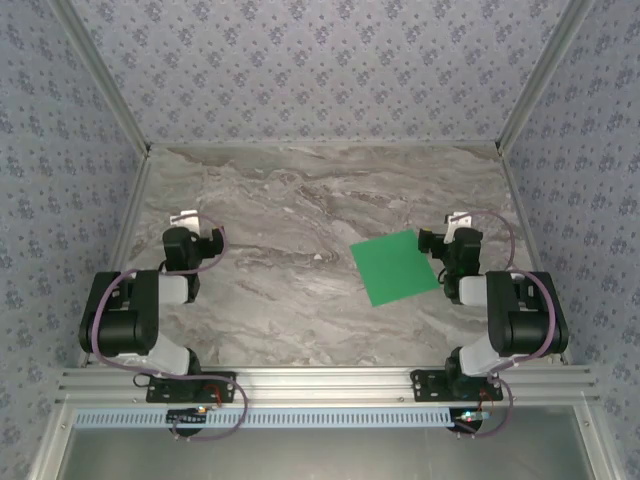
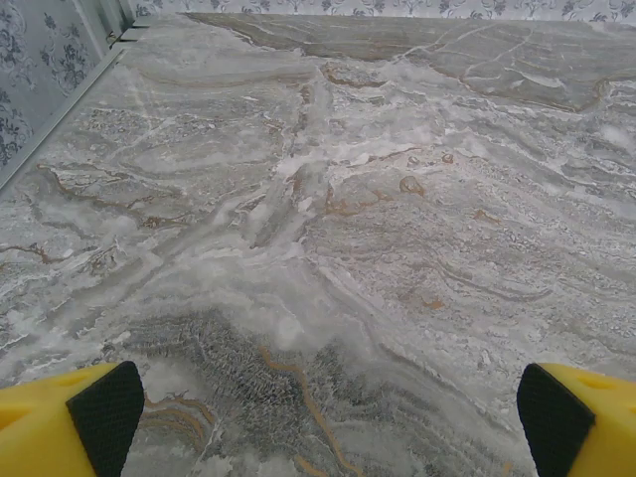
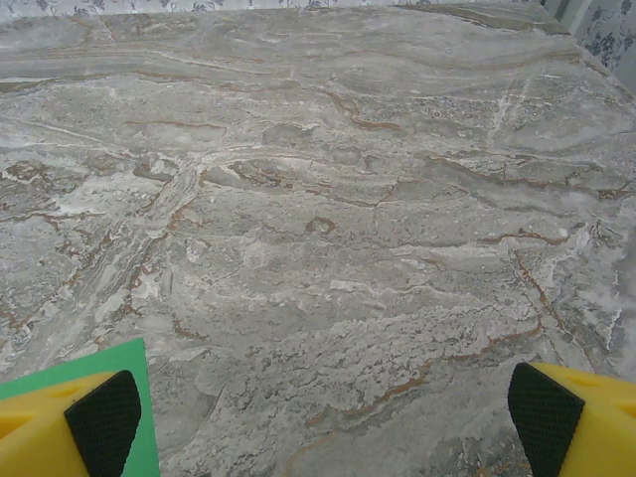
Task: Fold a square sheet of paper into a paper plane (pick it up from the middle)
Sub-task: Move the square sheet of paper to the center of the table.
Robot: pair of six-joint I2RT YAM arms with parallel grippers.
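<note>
Grey marble-look counter (image 1: pixel 290 200), patterned walls (image 1: pixel 300 70) on three sides. Flat, unfolded square sheet of paper (image 1: pixel 396 266) right of centre, just beside the right jaws. Both sets of jaws wide open, holding nothing; left jaws well apart from the sheet. Looks like step one, pickup not yet started. Next, likely: right jaws over sheet middle, down, pinch gently. Thin paper, easy to crumple.
</note>
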